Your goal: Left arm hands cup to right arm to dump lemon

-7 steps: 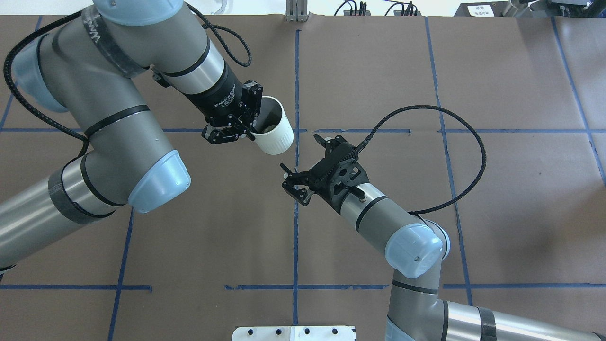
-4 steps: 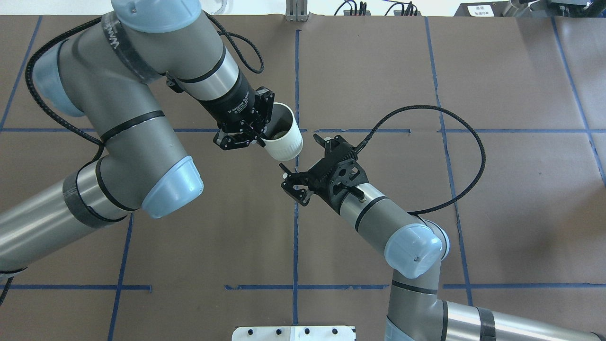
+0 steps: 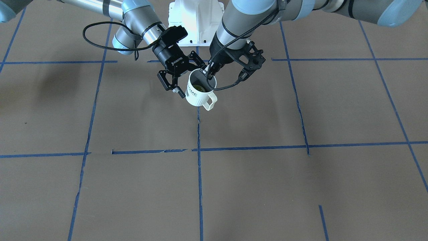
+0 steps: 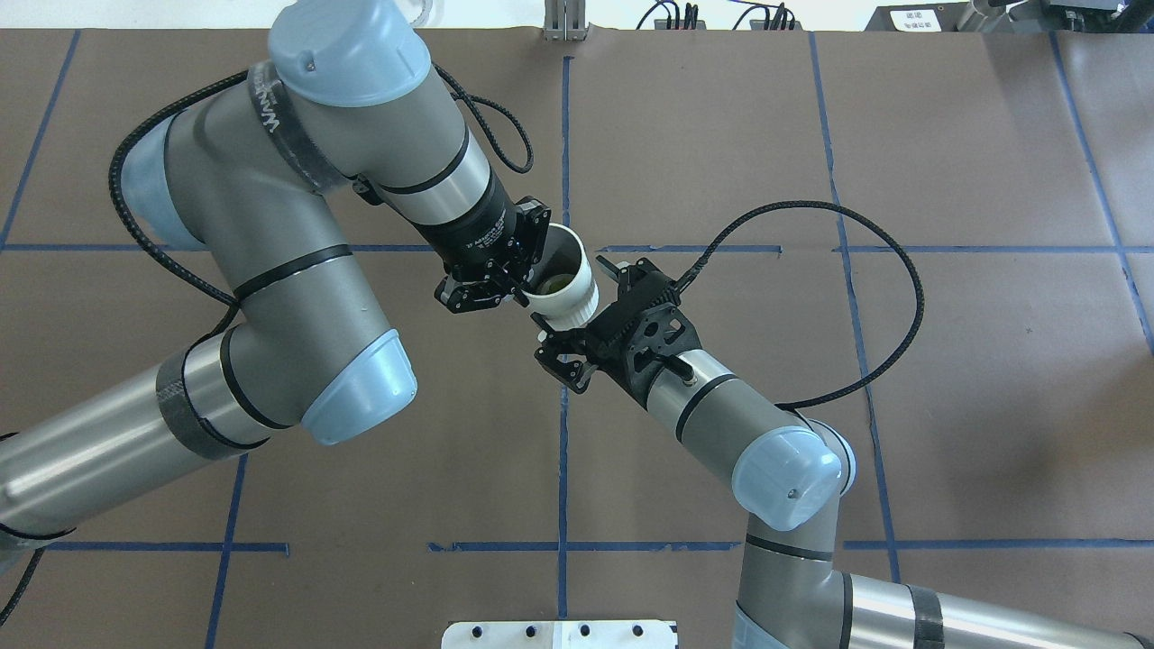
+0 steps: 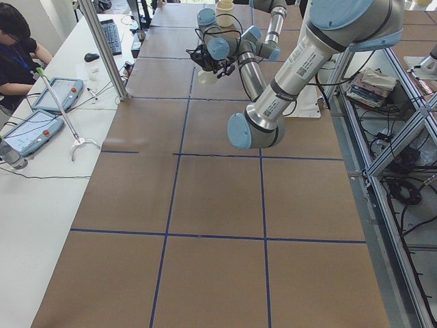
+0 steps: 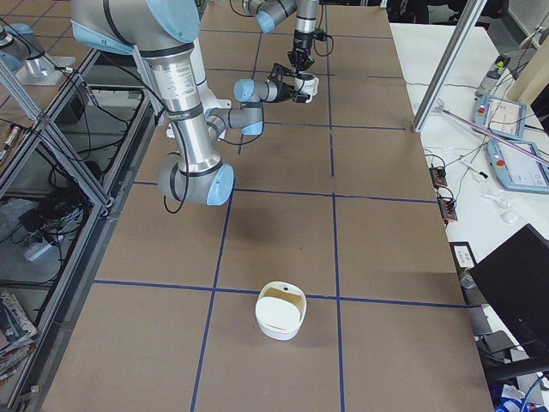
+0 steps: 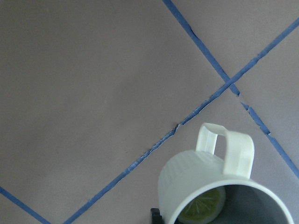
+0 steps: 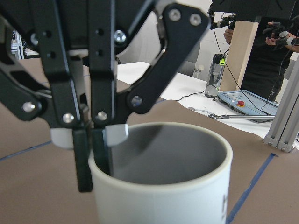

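Note:
My left gripper (image 4: 527,290) is shut on the rim of the white ribbed cup (image 4: 570,302), one finger inside and one outside, and holds it tilted above the table. The lemon (image 4: 561,283) lies inside the cup and also shows in the left wrist view (image 7: 203,206). My right gripper (image 4: 572,296) is open, and the cup sits between its spread fingers. In the front view the cup (image 3: 197,97) hangs with its handle towards the camera, the left gripper (image 3: 208,74) on its rim and the right gripper (image 3: 183,76) beside it. The right wrist view shows the cup (image 8: 163,196) very close.
The brown table (image 4: 902,406) carries blue tape lines. A white container (image 6: 280,311) stands on the table far from both arms, towards the robot's right end. The right arm's black cable (image 4: 865,234) loops above the table. Operators' tablets lie on a side desk (image 5: 41,123).
My left arm has carried the cup to the right and nearer, into the gap of the open right gripper. The right arm has not moved.

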### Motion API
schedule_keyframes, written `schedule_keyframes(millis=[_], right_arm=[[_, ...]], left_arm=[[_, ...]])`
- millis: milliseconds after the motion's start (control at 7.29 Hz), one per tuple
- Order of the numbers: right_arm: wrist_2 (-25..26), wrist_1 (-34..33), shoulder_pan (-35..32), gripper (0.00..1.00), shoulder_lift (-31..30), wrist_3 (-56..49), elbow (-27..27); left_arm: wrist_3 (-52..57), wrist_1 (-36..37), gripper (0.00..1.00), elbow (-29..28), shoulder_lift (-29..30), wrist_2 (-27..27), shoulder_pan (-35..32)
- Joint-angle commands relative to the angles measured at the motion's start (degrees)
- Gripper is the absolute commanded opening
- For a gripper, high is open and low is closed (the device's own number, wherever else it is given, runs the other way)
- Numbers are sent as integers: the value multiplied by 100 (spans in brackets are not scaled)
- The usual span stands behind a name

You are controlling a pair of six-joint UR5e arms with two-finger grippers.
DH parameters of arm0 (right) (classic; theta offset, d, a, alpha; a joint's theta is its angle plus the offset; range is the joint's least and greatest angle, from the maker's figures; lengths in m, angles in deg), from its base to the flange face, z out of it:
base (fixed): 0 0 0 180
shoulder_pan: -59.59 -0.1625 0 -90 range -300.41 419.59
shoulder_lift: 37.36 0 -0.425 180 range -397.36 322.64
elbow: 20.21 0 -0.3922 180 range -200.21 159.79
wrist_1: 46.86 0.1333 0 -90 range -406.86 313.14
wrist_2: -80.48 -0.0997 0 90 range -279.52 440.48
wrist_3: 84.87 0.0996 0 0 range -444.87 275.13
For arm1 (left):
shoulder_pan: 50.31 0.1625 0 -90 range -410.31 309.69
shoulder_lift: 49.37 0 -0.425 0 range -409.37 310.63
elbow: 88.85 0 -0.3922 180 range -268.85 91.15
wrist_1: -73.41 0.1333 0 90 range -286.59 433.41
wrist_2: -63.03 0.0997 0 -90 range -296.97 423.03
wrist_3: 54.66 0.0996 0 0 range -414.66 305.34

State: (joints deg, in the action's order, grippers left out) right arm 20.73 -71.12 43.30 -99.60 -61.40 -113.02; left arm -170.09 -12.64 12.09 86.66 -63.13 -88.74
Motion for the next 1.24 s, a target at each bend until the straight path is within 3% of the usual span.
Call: schedule_keyframes(millis=[0, 1098], right_arm=[[8, 9, 12, 98, -8, 0, 0], [8, 9, 21, 98, -8, 0, 9]], left_arm=[[-15, -69, 0, -4, 11, -6, 28], [-24, -281, 0, -30, 11, -15, 46]])
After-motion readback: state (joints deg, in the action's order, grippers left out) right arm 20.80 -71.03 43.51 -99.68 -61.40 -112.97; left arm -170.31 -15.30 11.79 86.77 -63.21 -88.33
